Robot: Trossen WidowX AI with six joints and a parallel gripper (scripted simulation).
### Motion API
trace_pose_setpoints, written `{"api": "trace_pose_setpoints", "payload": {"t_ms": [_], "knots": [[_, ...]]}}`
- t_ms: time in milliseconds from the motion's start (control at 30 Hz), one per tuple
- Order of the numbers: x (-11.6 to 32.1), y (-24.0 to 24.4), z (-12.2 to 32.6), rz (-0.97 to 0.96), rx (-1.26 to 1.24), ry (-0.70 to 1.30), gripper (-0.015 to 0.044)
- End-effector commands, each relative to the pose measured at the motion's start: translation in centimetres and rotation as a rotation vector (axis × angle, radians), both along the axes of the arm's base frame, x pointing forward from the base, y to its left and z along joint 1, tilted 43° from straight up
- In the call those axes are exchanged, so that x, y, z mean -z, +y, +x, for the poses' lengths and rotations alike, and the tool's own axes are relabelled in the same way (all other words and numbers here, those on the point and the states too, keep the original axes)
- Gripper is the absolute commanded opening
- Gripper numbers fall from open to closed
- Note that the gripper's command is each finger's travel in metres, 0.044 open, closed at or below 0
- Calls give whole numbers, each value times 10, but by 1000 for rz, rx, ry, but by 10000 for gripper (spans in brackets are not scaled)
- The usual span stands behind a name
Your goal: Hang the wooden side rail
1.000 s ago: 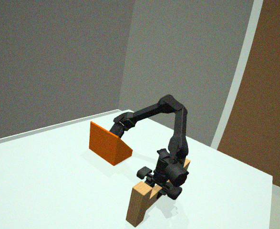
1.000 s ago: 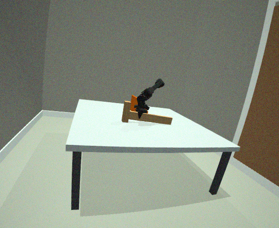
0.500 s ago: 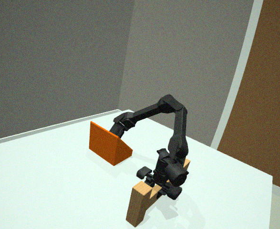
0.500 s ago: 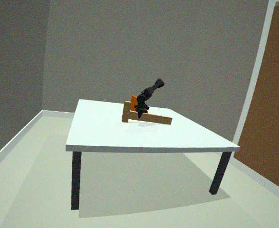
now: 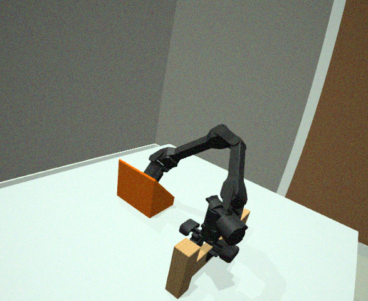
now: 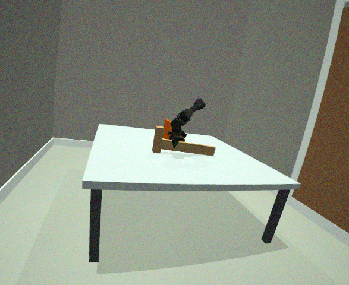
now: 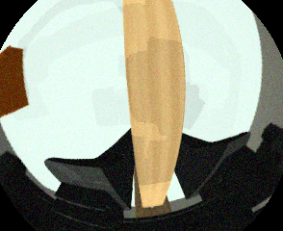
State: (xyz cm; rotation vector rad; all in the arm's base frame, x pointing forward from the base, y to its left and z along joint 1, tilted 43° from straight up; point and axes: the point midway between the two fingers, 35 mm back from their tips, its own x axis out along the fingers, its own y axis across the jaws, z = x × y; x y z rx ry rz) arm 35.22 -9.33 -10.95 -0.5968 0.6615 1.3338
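Note:
The wooden headboard post [image 5: 181, 270] [image 6: 157, 140] stands upright on the white table [image 5: 64, 242] [image 6: 122, 165]. The wooden side rail [image 5: 204, 251] [image 6: 198, 148] [image 7: 151, 90] runs from the post's slot down to the table; its end at the post is raised and its far end [image 5: 245, 214] [image 6: 211, 151] touches the table. My gripper [image 5: 209, 248] [image 6: 174, 142] [image 7: 146, 129] is shut on the rail close to the post. The steel hooks and the pins are hidden inside the slot and behind the gripper.
An orange wedge-shaped block [image 5: 141, 190] [image 6: 167, 125] [image 7: 7, 84] stands at the arm's base, behind the post. The table's edge runs to the right of the rail's far end in the top view.

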Motion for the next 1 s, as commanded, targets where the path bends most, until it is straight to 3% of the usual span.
{"api": "trace_pose_setpoints", "payload": {"t_ms": [0,967], "knots": [[1,-3,0,-6,5,-1,0],[5,1,0,-6,5,-1,0]]}}
